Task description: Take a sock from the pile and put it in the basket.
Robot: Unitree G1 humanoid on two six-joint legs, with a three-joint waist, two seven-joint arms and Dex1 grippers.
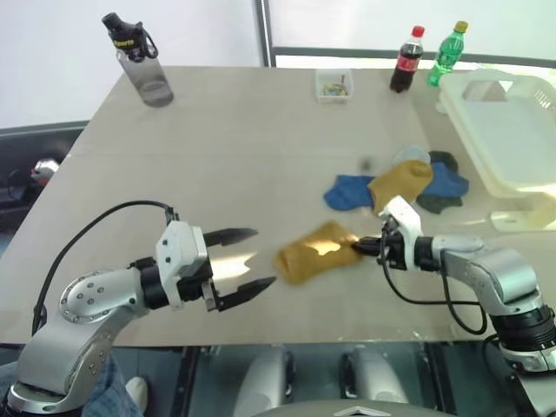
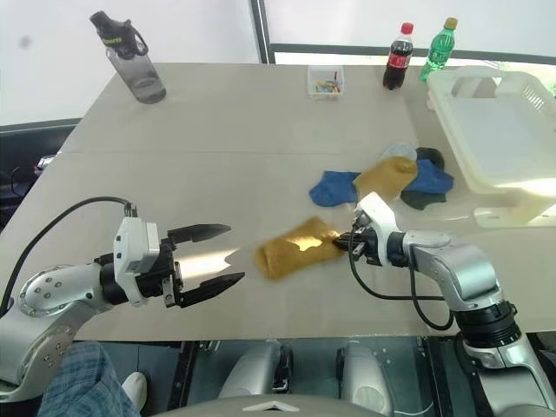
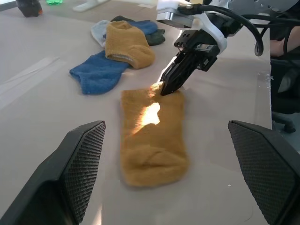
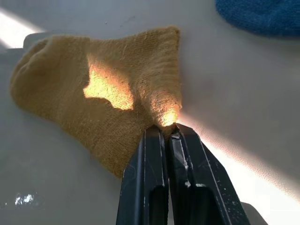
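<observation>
A mustard-yellow sock (image 1: 314, 250) lies flat on the table, apart from the pile (image 1: 408, 182) of blue, yellow, dark and pale socks behind it. My right gripper (image 1: 360, 248) is shut on this sock's cuff edge (image 4: 165, 115), pinching a fold of fabric. My left gripper (image 1: 252, 259) hovers open to the left of the sock, fingers (image 3: 77, 164) spread wide with nothing between them. The whitish basket (image 1: 508, 130) stands at the table's right, beyond the pile.
A dark water bottle (image 1: 139, 59) stands at the far left corner. A small clear box (image 1: 334, 85), a cola bottle (image 1: 406, 59) and a green bottle (image 1: 446, 54) line the far edge. The table's front edge (image 1: 261, 344) runs just below both grippers.
</observation>
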